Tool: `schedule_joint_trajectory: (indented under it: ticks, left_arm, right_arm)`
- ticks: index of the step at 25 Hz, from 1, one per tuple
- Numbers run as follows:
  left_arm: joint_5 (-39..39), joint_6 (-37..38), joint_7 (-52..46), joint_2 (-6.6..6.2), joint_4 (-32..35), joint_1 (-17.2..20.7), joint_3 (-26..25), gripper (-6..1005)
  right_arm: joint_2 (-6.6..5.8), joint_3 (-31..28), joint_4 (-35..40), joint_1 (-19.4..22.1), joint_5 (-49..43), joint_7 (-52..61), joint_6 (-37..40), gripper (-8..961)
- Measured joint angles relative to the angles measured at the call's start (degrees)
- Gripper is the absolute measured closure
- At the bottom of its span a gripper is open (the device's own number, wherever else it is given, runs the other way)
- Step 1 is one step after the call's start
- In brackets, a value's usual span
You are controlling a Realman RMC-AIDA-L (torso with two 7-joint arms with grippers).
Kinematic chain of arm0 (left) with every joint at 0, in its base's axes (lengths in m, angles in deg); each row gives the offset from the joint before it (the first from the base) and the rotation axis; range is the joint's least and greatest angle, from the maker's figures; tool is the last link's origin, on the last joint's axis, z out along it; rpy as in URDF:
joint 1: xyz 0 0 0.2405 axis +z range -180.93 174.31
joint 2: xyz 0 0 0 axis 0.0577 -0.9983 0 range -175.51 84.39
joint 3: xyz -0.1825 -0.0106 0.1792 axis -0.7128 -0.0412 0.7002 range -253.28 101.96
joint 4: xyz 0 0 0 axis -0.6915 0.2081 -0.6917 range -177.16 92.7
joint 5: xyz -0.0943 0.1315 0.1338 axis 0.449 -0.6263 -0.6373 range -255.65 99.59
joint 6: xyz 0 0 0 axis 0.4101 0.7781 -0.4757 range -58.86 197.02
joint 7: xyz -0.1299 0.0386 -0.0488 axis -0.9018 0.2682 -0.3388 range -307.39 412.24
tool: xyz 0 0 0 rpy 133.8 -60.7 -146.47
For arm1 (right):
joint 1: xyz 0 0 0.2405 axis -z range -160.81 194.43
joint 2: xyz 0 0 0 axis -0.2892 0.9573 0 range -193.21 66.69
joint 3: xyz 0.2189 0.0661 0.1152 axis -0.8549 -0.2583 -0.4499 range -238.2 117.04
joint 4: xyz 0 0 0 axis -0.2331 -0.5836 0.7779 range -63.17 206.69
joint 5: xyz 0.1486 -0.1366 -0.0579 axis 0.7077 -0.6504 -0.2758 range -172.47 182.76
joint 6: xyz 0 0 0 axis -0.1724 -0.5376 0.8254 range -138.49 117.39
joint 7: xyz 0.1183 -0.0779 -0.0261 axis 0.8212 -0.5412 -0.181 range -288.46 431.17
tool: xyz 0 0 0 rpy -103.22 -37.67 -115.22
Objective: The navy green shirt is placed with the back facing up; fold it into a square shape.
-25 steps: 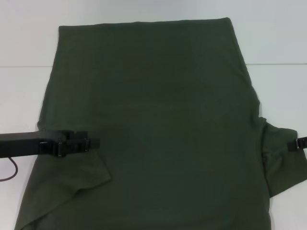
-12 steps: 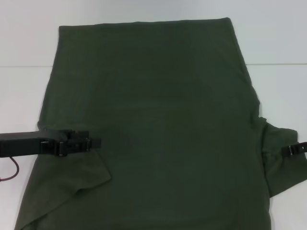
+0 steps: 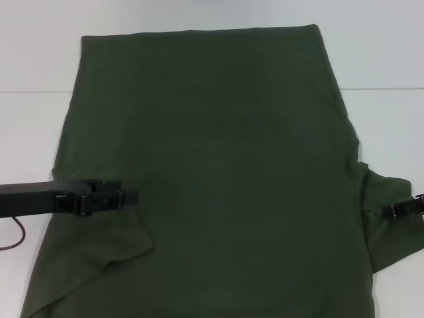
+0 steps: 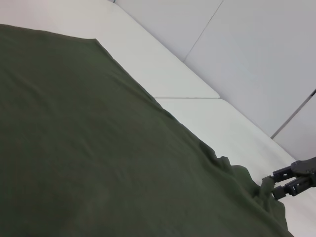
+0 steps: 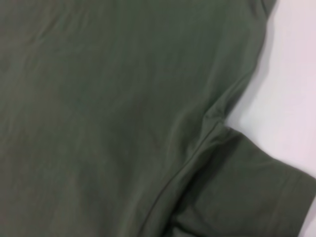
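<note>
across the white table (image 3: pixel 26 66) the navy green shirt (image 3: pixel 218 172) lies flat, plain side up, long axis near-to-far, straight edge far. left gripper (image 3: pixel 130 197) hovers over its folded left sleeve, right gripper (image 3: pixel 392 211) at the right sleeve edge; grip on either: cannot tell.

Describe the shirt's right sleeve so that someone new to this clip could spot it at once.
A navy green shirt covers most of the white table. Follow its edge on the robot's right toward the robot: there the right sleeve juts out flat onto the table, with the right gripper at its cuff. The left sleeve, by the left gripper, lies folded inward.
</note>
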Motion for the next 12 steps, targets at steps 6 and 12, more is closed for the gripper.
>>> schedule_joint_trajectory:
  ticks: [6,12]
  left_arm:
    - [0.0,0.1,0.0,0.0,0.0,0.2,-0.2,404]
    - [0.0,0.4,0.0,0.06,0.0,0.3,-0.2,404]
  right_arm:
    - [0.06,0.3,-0.6,-0.3,0.0,1.3,2.0,28]
    - [-1.24,-0.1,0.0,0.1,0.0,5.0,6.2,27]
